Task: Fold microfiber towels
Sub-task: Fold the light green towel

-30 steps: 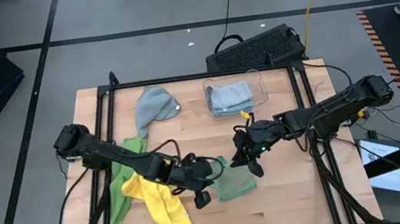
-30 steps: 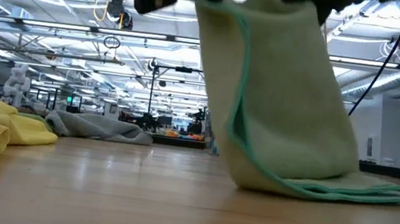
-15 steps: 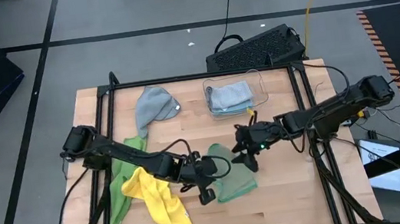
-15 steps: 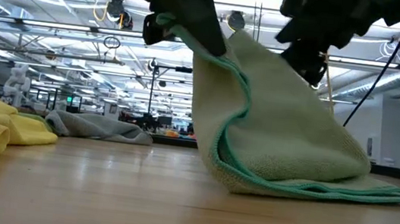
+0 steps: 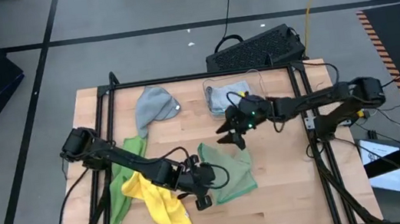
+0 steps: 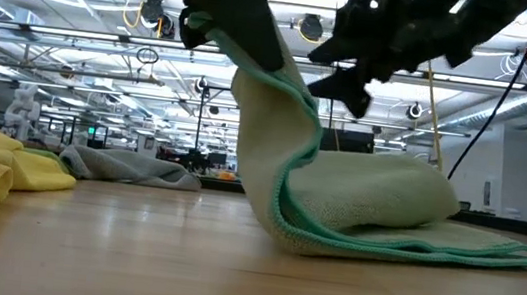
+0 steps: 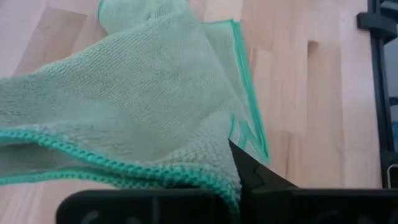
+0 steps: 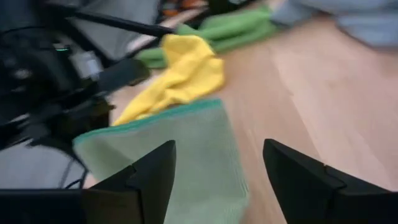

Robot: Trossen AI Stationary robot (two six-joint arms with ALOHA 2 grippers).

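My left gripper (image 5: 203, 183) has its fingers clamped on one edge of the sage towel (image 5: 231, 171), holding that edge up off the table (image 5: 289, 201) while the rest of the cloth lies in layers on the wood. My right gripper (image 5: 231, 133) hangs above the table just short of the bin (image 5: 260, 81), clear of the cloth, its fingers (image 8: 149, 177) spread wide and holding nothing.

The step in hand, as I judge it, is laying the lifted edge over to finish a fold. To do it well I should carry the edge low and level across the layers beneath, line up the green hems, and only then release. Dragging risks bunching the lower layers. The right gripper should come down to pin or smooth the far side before I let go.

Other towels: the yellow towel (image 5: 156, 199) lies crumpled beside my left arm, over the bright green towel (image 5: 120, 184). A grey towel (image 5: 154, 106) sits near the table's far edge. The bin holds what looks like a light blue cloth; my right arm partly hides it, so I cannot confirm more.

Surface: bare wood planks in a black frame. Room: a grey floor with dark tape lines, a black case (image 5: 257, 49) behind the table, cables, and a large hall with ceiling trusses beyond.
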